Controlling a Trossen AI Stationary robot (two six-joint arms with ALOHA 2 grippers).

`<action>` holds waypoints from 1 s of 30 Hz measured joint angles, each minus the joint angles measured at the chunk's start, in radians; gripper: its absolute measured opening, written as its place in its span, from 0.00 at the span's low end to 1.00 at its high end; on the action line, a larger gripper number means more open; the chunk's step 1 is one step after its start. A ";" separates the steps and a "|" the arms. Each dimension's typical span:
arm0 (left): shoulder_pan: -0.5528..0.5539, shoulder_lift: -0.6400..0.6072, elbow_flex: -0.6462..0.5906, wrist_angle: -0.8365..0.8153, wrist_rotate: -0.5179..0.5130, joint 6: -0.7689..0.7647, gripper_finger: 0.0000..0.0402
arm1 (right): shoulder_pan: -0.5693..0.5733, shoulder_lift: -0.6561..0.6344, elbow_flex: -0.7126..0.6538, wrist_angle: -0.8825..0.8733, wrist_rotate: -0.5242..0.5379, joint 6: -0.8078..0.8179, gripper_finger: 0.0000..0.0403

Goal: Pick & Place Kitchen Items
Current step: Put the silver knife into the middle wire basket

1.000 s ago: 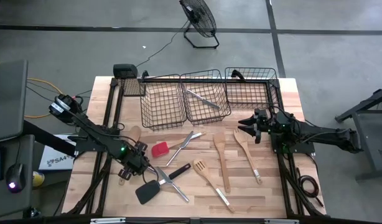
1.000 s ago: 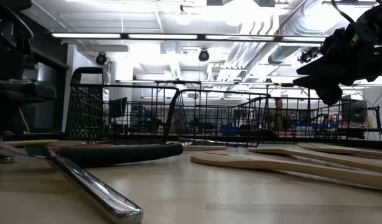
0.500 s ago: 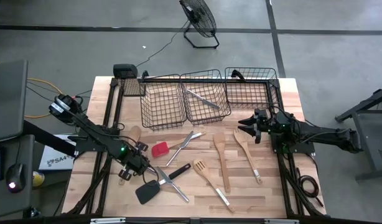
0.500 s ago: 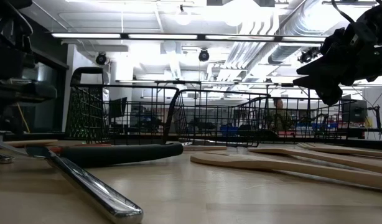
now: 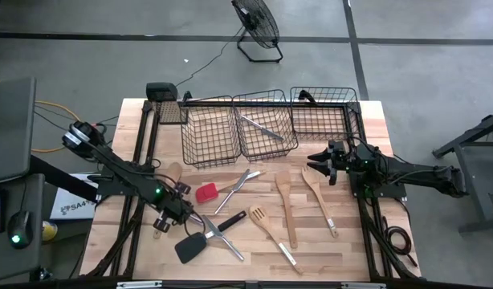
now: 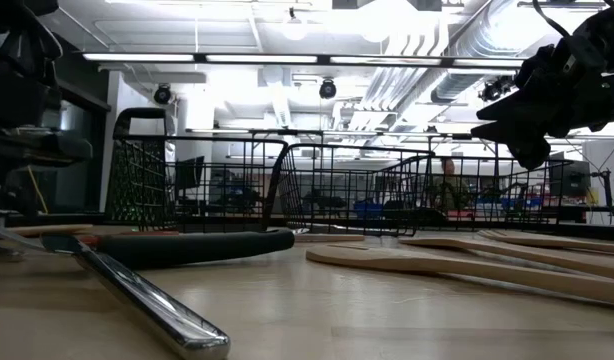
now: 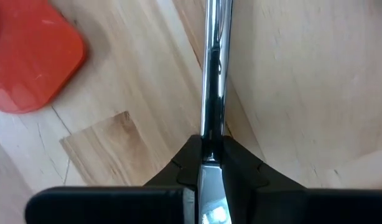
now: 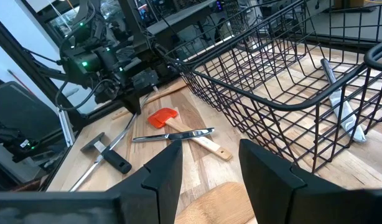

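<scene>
Kitchen items lie scattered on the wooden table (image 5: pixel 343 249). Among them are a red-headed spatula (image 5: pixel 206 193), a black turner (image 5: pixel 192 247), silver cutlery (image 5: pixel 238 183), wooden spoons (image 5: pixel 284 193) and a slotted wooden turner (image 5: pixel 258 215). My left gripper (image 5: pixel 188 216) is low at the near left, shut on a long silver utensil (image 5: pixel 228 243). That utensil crosses the black turner. My right gripper (image 5: pixel 317 157) hovers open above the wooden spoon heads with nothing between its fingers (image 8: pixel 209 168). My left gripper pinches the silver utensil's slim handle (image 7: pixel 207 138) between its two fingers (image 7: pixel 185 165), at the end nearest the red spatula. The fingers come from above, pointing down, one on each side of the handle. The rest of the utensil (image 6: pixel 137 300) lies on the table.
Three black wire baskets (image 5: pixel 210 132) (image 5: pixel 285 140) (image 5: pixel 323 112) stand along the far edge. The middle one holds silver cutlery (image 5: pixel 262 127). The red spatula head (image 7: pixel 29 56) lies close beside my left gripper. Bare wood shows at the near right.
My left gripper has shut on the silver utensil's handle without leaving its place. The utensil still lies on the table.
</scene>
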 joint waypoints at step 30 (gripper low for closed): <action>-0.001 -0.126 0.320 -0.239 -0.164 -0.114 0.08 | 0.000 0.000 0.000 0.000 0.000 0.000 0.37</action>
